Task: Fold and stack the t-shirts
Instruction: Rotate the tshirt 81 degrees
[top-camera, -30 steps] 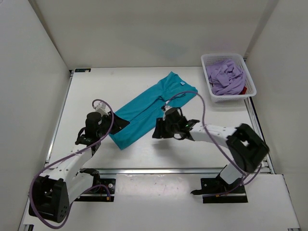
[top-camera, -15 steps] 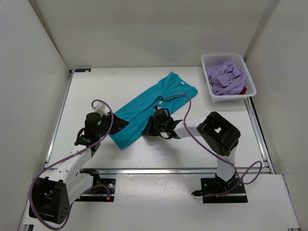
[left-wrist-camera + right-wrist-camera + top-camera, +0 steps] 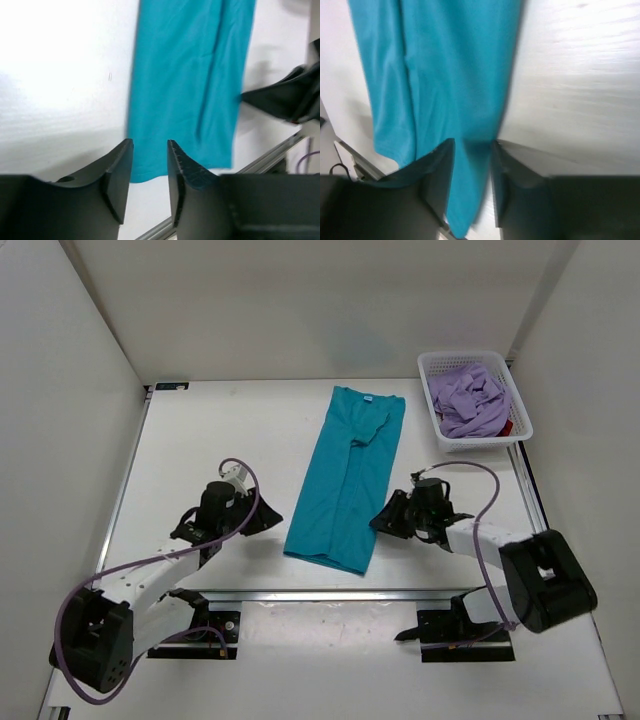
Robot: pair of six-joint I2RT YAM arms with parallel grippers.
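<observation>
The teal soft cloth short-sleeved shirt lies on the white table as a long narrow strip, already doubled in lengthwise. Its long axis runs away from the arms, collar at the far end and hem at the near end, with the near end leaning a little to the left. That axis is what the next move turns on, I'd say: the strip wants folding end over end, near hem carried towards the collar or the other way round.

The two claws sit either side of the near part of the strip. The left gripper is just off the cloth's left edge and points across at it, its fingers spread with nothing between them. The left wrist view shows the hem corner right ahead of the gap. The right gripper is just beside the right edge, also facing inward. Its fingers stand apart too, and teal shows through the gap in its own blurred wrist view, but I see no pinch on the cloth. Neither arm is plainly nearer; both are close to the hem and well away from the collar.

The pale lavender crumpled cloth shirt sits in the white plastic mesh basket at the far right, with a sliver of dark red cloth beneath it — both unfolded.
</observation>
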